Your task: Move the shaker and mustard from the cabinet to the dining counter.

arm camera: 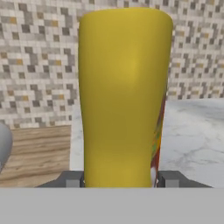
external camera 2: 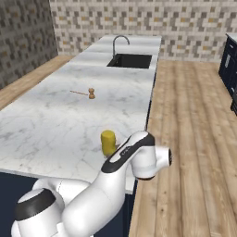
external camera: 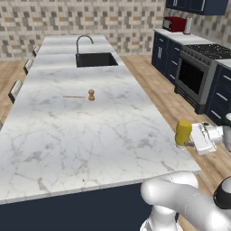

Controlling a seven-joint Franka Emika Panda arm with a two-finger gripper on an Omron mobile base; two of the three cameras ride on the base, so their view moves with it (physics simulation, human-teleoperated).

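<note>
Gripper (external camera: 187, 143) clamped on chunky bright yellow mustard bottle (external camera: 183, 132), at right edge of white grey-veined marble worktop (external camera: 81, 131), small brown wooden mill (external camera: 91, 94) well apart

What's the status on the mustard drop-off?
Gripper shut on mustard. Mustard at dining counter near edge, not yet released. Small brown mill farther along, not in the way.

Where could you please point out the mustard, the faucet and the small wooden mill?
mustard (arm camera: 124, 96): hand view, middle of the yellow body.
faucet (external camera: 84, 40): left base view, top of the curved spout.
wooden mill (external camera 2: 91, 94): right base view, its brown body.
</note>
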